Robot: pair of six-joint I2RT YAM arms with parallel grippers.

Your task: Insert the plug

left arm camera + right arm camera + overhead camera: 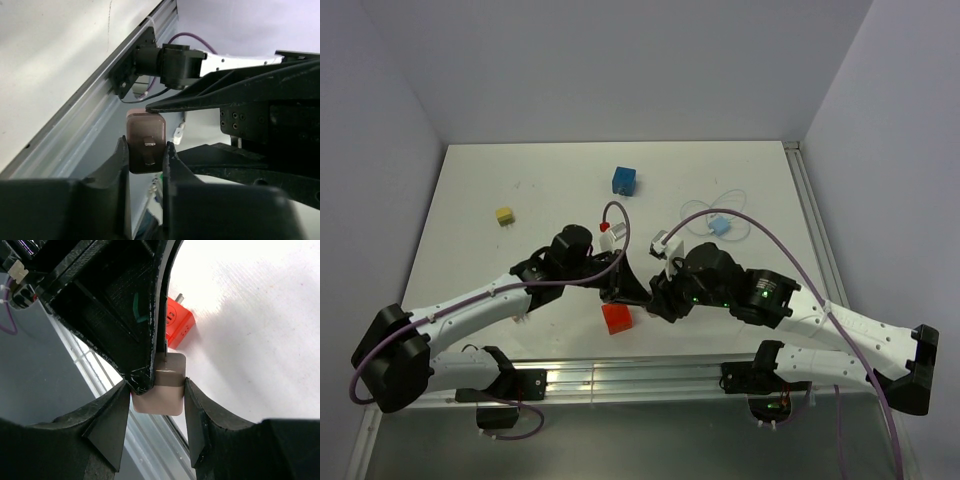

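A beige-brown plug block (159, 390) with metal prongs hangs above the table's near edge, where both grippers meet. My left gripper (145, 150) is shut on it, and the prongs face its camera (146, 149). My right gripper (159, 389) closes on the same block from the opposite side, with both fingers against its sides. From above, the left gripper (628, 290) and right gripper (656, 298) touch tip to tip and hide the block. A red socket block (617, 318) lies on the table just below them and also shows in the right wrist view (177, 325).
A blue block (624, 180) and a yellow block (504, 215) lie farther back. A light blue block (719, 224) with a white cable loop lies at the right and a small grey-white plug (662, 240) at the left, under the left arm. The metal rail (640, 378) runs along the near edge.
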